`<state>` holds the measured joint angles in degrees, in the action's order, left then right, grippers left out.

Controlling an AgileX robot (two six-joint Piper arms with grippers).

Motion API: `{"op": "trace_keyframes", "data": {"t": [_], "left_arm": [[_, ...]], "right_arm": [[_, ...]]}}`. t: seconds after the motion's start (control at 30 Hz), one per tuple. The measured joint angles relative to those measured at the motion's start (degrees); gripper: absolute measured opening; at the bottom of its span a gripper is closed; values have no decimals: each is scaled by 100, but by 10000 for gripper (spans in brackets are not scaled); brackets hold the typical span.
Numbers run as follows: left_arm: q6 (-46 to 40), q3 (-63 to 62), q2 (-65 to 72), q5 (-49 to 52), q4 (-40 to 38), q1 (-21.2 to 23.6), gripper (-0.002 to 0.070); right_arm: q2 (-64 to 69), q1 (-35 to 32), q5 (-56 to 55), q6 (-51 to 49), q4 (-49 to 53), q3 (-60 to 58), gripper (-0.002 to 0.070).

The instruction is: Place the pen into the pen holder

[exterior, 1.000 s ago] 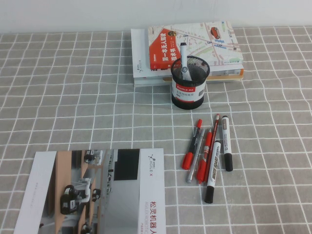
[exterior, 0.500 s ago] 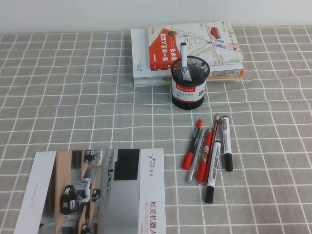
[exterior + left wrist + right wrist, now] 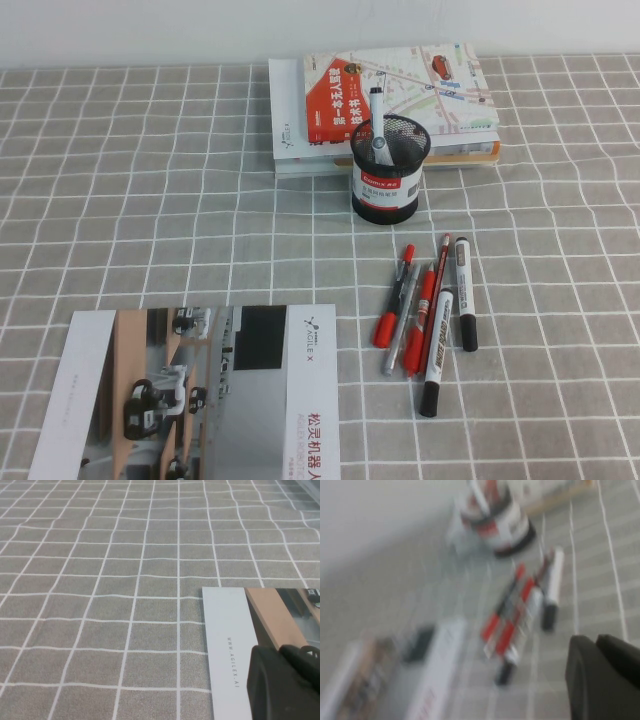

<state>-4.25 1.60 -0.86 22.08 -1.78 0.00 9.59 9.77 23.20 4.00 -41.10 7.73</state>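
Observation:
The pen point(image 3: 465, 293), a short thick marker with black ends and a greyish-white barrel, lies on the checked cloth at the right edge of a row of pens. It also shows in the right wrist view point(image 3: 554, 580). The black mesh pen holder point(image 3: 388, 170) stands upright behind the row, with one grey pen point(image 3: 378, 122) in it; the holder also shows in the right wrist view point(image 3: 495, 517). Neither gripper shows in the high view. My left gripper point(image 3: 280, 652) hangs shut over a brochure. My right gripper point(image 3: 596, 641) is shut and empty, on the near side of the pens.
A white marker with bold lettering point(image 3: 436, 352), slim red-capped pens point(image 3: 393, 297) and a grey pen lie beside the pen. A stack of books point(image 3: 400, 95) sits behind the holder. A brochure point(image 3: 200, 390) lies at the front left, also in the left wrist view point(image 3: 230, 645).

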Motion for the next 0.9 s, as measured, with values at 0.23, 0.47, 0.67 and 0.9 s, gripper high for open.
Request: {"op": "trace_keyframes", "data": {"t": [0.23,0.47,0.67,0.9], "left_arm": [[0,0,0,0,0,0,-3],[0,0,0,0,0,0,-3],[0,0,0,0,0,0,-3],[0,0,0,0,0,0,-3]], "right_arm": [[2641,0,2608,0,2120,2199,-13],[5219,101,4527,-11,3081,4436,-13],[6836,1019,4693,-922,4619,5855,-13],[8380,1551,4704,-1256,4806,7343,-13]]}}
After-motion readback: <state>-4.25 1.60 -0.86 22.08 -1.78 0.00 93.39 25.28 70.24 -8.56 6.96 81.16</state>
